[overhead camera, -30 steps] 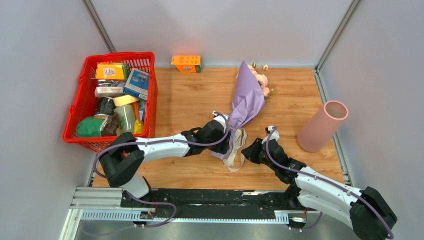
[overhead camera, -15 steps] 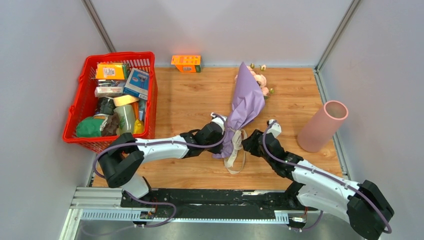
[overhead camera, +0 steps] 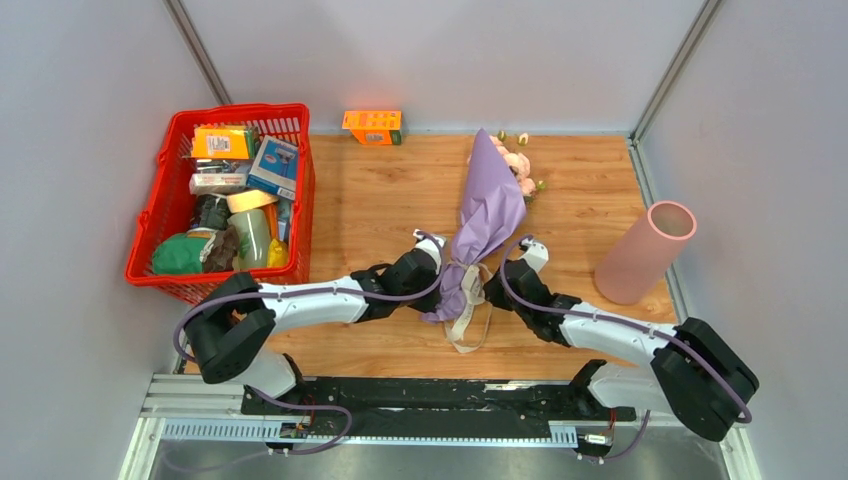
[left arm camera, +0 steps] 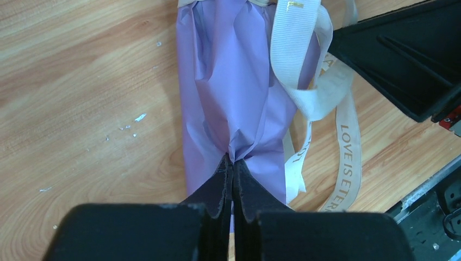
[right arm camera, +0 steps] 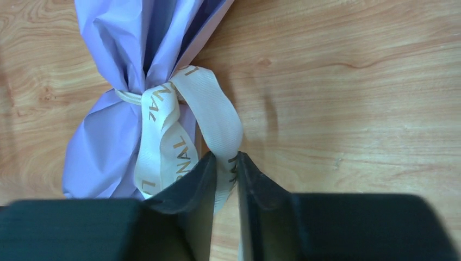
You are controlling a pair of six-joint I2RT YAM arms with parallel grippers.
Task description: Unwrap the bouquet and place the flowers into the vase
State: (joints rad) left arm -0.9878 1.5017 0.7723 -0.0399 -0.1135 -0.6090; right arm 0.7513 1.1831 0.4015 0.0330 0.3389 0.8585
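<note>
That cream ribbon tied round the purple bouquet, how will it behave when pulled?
The cream printed fabric ribbon probably is floppy: its loops lie limp on the wooden table. It likely slides rather than tears, looking smooth and woven.

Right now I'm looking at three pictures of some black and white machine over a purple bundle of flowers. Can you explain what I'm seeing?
It is a robot with two arms bolted at the near edge of a table. Each arm ends in two black fingers that pinch.

The wide picture comes from a camera above and behind the arms. The two close-ups come from cameras on the wrists, so the black shapes at the bottom of each are that arm's own pincers.

On the table lies a bouquet wrapped in purple paper and tied with a cream ribbon. A pink vase is on the right, a red basket of groceries is on the left, and an orange box is at the back.

The left gripper is shut on the paper's lower end. The right gripper has a ribbon loop between its fingers, but I cannot tell whether it grips the loop yet.
</note>
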